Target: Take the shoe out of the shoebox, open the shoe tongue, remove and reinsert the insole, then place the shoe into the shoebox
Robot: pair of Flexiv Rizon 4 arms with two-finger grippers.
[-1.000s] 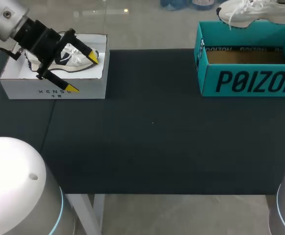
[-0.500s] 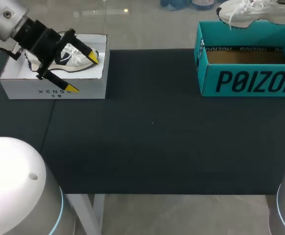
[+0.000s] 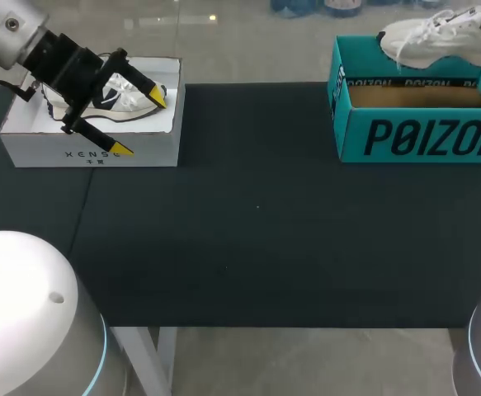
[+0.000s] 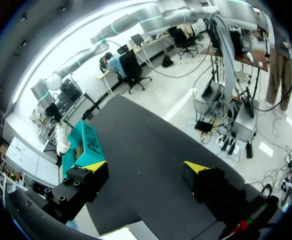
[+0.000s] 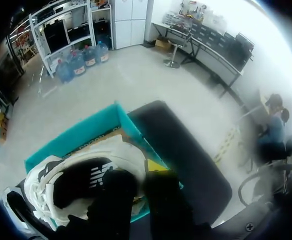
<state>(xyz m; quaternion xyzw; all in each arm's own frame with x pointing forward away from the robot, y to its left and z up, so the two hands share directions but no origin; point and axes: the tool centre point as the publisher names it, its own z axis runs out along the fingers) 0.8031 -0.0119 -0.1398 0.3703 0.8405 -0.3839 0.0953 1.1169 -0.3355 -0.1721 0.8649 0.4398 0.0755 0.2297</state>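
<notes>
The right gripper (image 5: 138, 174) is pinching the white shoe (image 3: 434, 37), holding it just above the teal shoebox (image 3: 422, 136) at the far right of the counter (image 3: 257, 231), while the left gripper (image 3: 140, 124) is hovering spread wide over the white shoebox (image 3: 91, 153).

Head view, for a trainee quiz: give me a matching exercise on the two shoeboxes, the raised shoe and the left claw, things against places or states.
1 raised shoe
2 teal shoebox
3 white shoebox
4 left claw

A far left
B open, over the white shoebox
C far right
D over the teal shoebox's rear rim

Pairs: 1-D, 2-C, 3-A, 4-B.
</notes>
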